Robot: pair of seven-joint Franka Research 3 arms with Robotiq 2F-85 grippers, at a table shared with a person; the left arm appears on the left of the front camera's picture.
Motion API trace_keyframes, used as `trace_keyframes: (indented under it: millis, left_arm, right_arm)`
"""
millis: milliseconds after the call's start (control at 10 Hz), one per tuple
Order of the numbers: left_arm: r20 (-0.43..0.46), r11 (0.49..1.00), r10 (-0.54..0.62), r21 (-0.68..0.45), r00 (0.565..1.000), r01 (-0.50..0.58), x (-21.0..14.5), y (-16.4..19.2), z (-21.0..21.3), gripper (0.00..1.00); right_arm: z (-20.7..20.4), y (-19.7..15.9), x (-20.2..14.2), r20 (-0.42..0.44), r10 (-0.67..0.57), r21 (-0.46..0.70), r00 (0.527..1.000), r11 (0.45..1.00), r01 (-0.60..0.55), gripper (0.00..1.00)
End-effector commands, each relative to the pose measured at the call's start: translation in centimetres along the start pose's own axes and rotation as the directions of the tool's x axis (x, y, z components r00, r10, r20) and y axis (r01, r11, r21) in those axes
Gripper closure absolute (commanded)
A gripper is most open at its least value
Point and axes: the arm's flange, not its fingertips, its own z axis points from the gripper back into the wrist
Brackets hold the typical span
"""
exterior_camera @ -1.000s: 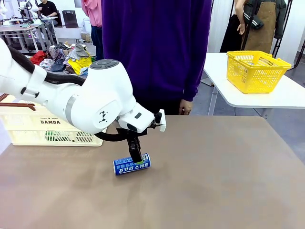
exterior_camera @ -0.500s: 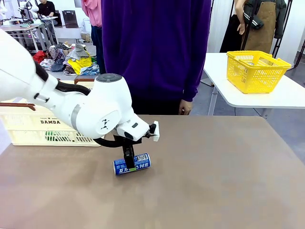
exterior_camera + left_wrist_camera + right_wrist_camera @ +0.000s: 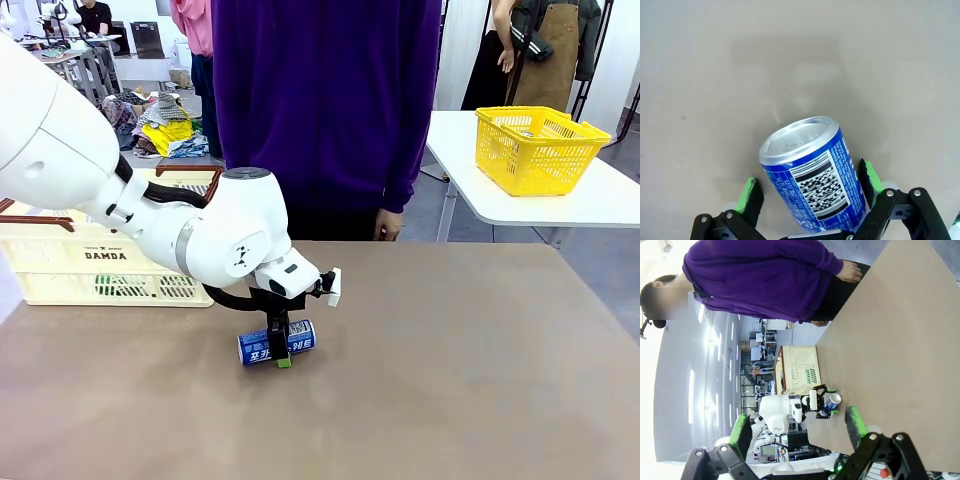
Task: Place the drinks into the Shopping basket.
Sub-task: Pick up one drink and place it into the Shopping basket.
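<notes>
Brown tabletop [image 3: 450, 380], with a person in a purple sweater [image 3: 330, 110] standing at the far edge. We see the small blue drink can with white Korean lettering [image 3: 256, 348] lying on its side mid-table, well apart from the cream-white slotted plastic shopping basket with brown rim [image 3: 60, 262] at the robot's left. Left gripper [image 3: 810, 186] straddles the can, jaws spread wide, green pads [image 3: 749, 194] either side of the barrel, no squeeze yet. Right gripper [image 3: 798, 420] hangs spread and empty. We judge the can rigid but thin-walled, smooth, slippery and prone to rolling; full or empty, we cannot tell. Best hold is across the barrel's middle, pads square on the curved sides, with a moderate squeeze so it neither dents nor slips.
</notes>
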Motion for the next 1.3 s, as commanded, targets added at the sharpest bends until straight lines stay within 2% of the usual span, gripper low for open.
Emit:
trace_keyframes:
  millis: [0, 200, 400, 1200]
  left_arm:
    - [0.003, 0.999, -0.006, -0.034, 1.0, 0.006, -0.5, 0.23, 0.06, 0.0]
    - [0.016, 0.999, 0.003, -0.037, 1.0, -0.003, -0.58, 0.23, 0.08, 0.0]
    - [0.014, 0.999, 0.014, -0.037, 1.0, -0.013, -0.77, 0.16, 0.32, 1.0]
    - [0.008, 0.999, 0.026, -0.04, 1.0, -0.026, -0.63, 0.14, 0.5, 1.0]
  right_arm:
    - [0.01, 0.23, 0.22, 0.009, 0.012, 0.023, 1.0, 1.0, -0.012, 0.0]
    - [0.01, 0.23, 0.22, 0.009, 0.012, 0.023, 1.0, 1.0, -0.012, 0.0]
    - [0.01, 0.23, 0.22, 0.009, 0.012, 0.023, 1.0, 1.0, -0.012, 0.0]
    - [0.01, 0.23, 0.22, 0.009, 0.012, 0.023, 1.0, 1.0, -0.012, 0.0]
